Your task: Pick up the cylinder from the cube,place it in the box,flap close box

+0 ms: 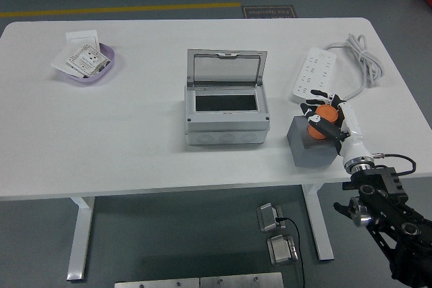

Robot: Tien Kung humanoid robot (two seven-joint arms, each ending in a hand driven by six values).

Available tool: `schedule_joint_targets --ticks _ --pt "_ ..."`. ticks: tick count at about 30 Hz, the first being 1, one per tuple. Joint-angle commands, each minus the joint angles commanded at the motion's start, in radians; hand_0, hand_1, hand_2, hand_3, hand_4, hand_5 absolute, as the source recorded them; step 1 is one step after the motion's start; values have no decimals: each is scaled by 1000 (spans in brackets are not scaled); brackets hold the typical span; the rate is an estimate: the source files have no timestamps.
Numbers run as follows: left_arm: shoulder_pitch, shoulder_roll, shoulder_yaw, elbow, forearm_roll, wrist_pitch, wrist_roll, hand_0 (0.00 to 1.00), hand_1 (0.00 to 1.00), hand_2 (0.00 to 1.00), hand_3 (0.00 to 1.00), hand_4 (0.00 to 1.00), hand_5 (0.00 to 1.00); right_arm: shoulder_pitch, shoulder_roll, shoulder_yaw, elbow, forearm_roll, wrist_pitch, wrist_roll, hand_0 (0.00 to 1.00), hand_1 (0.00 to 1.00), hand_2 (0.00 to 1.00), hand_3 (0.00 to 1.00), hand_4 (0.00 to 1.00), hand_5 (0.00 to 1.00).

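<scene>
An orange cylinder [320, 118] stands on top of a grey cube [306, 145] near the table's front right. My right hand [325, 117] reaches in from the lower right and its black fingers are curled around the cylinder, which still rests on the cube. The grey box [225, 114] sits in the middle of the table with its clear lid [225, 69] flipped up and back, showing a dark opening. My left arm does not show.
A white power strip [317, 73] with its cable [362, 59] lies behind the cube at the right. A lilac bowl [88, 64] holding white cards sits at the far left. The table's front edge runs just below the cube.
</scene>
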Motion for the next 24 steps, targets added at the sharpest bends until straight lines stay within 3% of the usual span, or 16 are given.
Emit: schedule_joint_targets --ticks 4,5,10,11,16,17,24 --pt "0 1 1 0 0 0 0 627 650 602 626 628 132 1 0 -4 3 -1 -8 -7 590 519 509 549 413 112" --pt "0 1 1 0 -1 0 0 627 650 602 626 629 129 1 0 -5 4 -2 -10 -9 366 362 399 363 2 2" --pt "0 1 5 0 -4 0 0 627 650 602 626 629 129 3 -2 -9 9 -6 -20 -15 366 362 399 363 2 2" --pt "0 1 5 0 -4 0 0 627 651 602 626 629 127 4 -2 -8 11 -7 -22 -14 297 261 311 256 2 2" --pt "-1 2 7 0 -5 0 0 627 651 602 626 629 127 14 -7 -4 20 -12 -27 -12 297 261 311 256 2 2" --pt "-1 2 8 0 -6 0 0 627 650 602 626 629 125 17 -9 -2 22 -14 -27 -12 251 200 243 197 2 2" --pt "0 3 18 -1 -17 0 -1 628 650 602 626 630 123 40 -28 22 49 -31 -28 -14 249 194 229 192 2 2"
